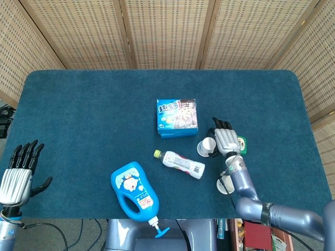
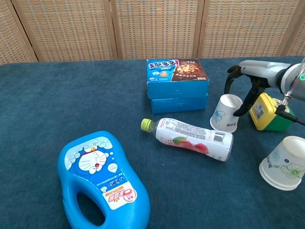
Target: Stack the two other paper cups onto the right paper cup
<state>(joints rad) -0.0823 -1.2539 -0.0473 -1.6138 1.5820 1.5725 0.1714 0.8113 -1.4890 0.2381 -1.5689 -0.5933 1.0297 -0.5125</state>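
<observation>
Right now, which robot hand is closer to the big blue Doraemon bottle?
Right. The right hand hovers by a white paper cup, across from the big blue Doraemon bottle; the left hand is at the table's left edge.

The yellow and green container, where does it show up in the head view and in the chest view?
Head view: the yellow and green container sits right of centre, mostly hidden behind the right robot hand.
Chest view: it is at the right edge, just right of the tilted paper cup.
Shared landmark: the blue snack boxes, to its left in both.
</observation>
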